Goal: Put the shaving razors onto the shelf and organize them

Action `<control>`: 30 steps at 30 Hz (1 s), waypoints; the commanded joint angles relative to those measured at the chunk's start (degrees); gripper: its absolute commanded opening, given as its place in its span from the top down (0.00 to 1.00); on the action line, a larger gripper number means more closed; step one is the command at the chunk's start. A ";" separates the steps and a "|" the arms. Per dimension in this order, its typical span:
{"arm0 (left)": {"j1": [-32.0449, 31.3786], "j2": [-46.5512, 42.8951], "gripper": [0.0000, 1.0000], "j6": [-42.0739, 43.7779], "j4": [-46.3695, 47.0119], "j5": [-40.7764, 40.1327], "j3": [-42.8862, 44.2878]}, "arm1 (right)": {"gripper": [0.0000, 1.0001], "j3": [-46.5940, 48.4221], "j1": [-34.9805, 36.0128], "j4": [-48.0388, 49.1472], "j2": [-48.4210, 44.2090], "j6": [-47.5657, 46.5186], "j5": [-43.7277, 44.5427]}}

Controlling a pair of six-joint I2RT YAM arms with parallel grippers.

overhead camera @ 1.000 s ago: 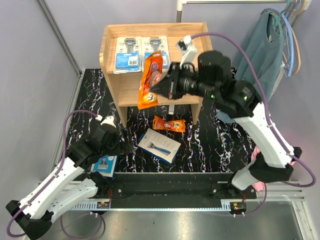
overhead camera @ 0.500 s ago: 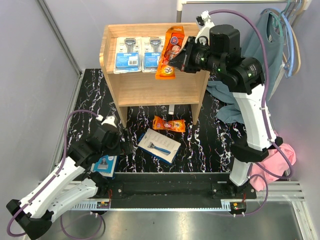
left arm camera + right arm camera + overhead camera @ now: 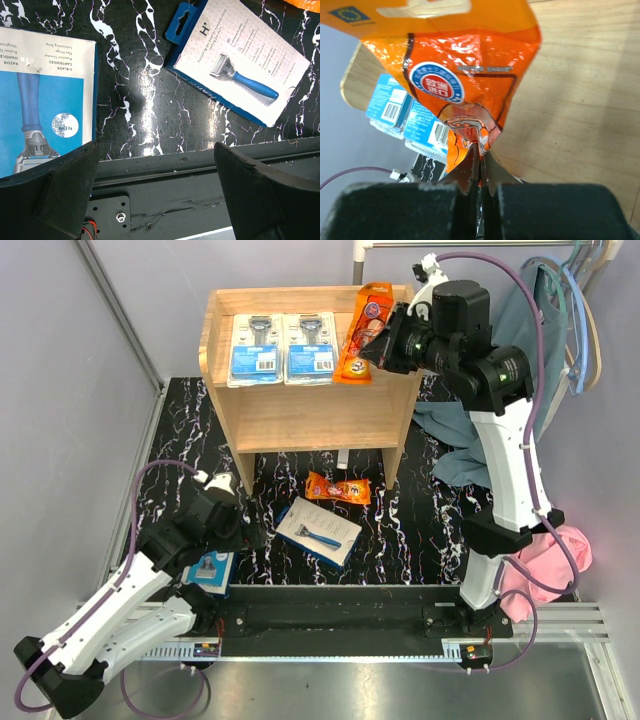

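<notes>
Right gripper point(image 3: 388, 340) clenched partway along the right side of an orange packet point(image 3: 362, 320), pinching a thin edge of foil; the right wrist view shows the fingertips point(image 3: 470, 172) pressed together on the packet point(image 3: 465, 85).
- The packet is over the right part of the shelf point(image 3: 214, 340) top tier, just right of the blisters.
- Its long axis runs near to far with a slight lean. The far end reaches past the back rim and the near end is free, beside the right blister.
- Cannot tell whether it rests on the wood.

Top tier holds two clear blisters on blue cards, the left blister point(image 3: 253, 350) and the right blister point(image 3: 308, 348).
- They lie flat, side by side and touching or nearly so.
- Long axes run front to back, blue cards toward the front.

On the black marbled table point(image 3: 420, 520):
- The second orange packet point(image 3: 338, 488) lies flat in front of the shelf, long axis left to right.
- Just nearer, a white-and-blue box point(image 3: 318, 531) lies on a diagonal. In the left wrist view its hang-tab end point(image 3: 182, 22) points up-left, with the pictured handle toward lower right.
- The other box point(image 3: 210, 568) lies near the left corner, by the left gripper point(image 3: 228, 532).

Left gripper point(image 3: 157, 185) jaws released and spread wide, low over the table's near edge, grasping nothing; that box point(image 3: 45, 100) is beside its left finger.
</notes>
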 commanded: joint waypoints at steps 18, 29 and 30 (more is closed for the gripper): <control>0.08 0.65 0.01 0.55 2.24 -0.63 0.05 | 0.66 3.53 -2.18 2.22 4.46 -2.71 -0.51; 0.08 0.65 0.01 0.64 2.42 -0.46 0.05 | 0.18 2.39 -2.27 4.41 2.36 -2.88 2.65; 0.08 0.65 0.01 0.64 2.42 -0.46 0.05 | 0.10 1.69 -2.27 4.68 1.92 -3.06 3.18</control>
